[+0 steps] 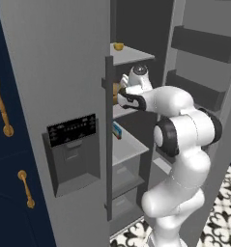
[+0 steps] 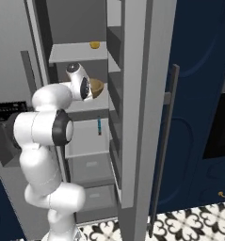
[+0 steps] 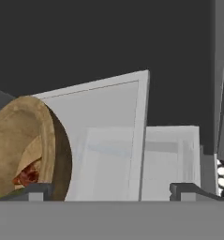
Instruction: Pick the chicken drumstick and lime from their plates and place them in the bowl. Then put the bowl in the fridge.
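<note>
Inside open fridge (image 1: pixel 64 96): bowl (image 3: pixel 29 150) on shelf (image 3: pixel 108 140), drumstick (image 3: pixel 26 174) inside; gripper (image 3: pixel 111 191) spread apart, bowl's rim beside one fingertip.

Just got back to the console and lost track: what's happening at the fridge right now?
The arm is reaching into the open fridge, with the wooden bowl on a middle shelf by its hand. The gripper is open, its fingertips spread wide, one beside the bowl's rim. Reddish meat, probably the drumstick, shows inside the bowl; the lime can't be made out. A small yellow item sits on the shelf above.
</note>
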Robot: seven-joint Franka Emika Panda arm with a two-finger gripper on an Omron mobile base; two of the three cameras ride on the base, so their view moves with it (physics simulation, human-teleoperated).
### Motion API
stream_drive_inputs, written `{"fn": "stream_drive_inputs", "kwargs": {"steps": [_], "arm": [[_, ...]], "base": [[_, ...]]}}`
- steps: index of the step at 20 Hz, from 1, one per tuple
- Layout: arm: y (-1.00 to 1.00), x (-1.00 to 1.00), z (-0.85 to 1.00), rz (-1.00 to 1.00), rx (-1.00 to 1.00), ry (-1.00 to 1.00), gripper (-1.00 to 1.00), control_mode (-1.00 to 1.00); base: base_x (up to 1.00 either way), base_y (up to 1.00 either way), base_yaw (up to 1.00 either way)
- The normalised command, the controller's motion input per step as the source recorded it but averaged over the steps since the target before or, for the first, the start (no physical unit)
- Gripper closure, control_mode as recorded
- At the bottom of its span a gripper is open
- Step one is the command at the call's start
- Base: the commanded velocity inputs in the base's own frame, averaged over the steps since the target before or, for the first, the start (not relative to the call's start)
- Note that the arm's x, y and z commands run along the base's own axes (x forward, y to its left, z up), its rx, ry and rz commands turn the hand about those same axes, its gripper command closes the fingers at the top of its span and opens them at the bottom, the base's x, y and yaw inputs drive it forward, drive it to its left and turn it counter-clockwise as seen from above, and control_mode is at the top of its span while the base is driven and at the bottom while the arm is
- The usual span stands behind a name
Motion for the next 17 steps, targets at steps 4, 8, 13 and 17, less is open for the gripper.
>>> {"fn": "stream_drive_inputs", "kwargs": {"steps": [4,8,13,17], "arm": [[-0.45,-1.00,0.65,-0.07,0.07,-0.29,-1.00,-1.00],[-0.31,-1.00,0.88,-0.09,0.03,-0.27,-1.00,-1.00],[-0.09,-1.00,1.00,-0.11,0.00,-0.11,-1.00,-1.00],[0.00,-1.00,1.00,-0.03,0.00,0.00,-1.00,-1.00]], "base": [[0.00,0.00,0.00],[0.00,0.00,0.00],[0.00,0.00,0.00],[0.00,0.00,0.00]]}}
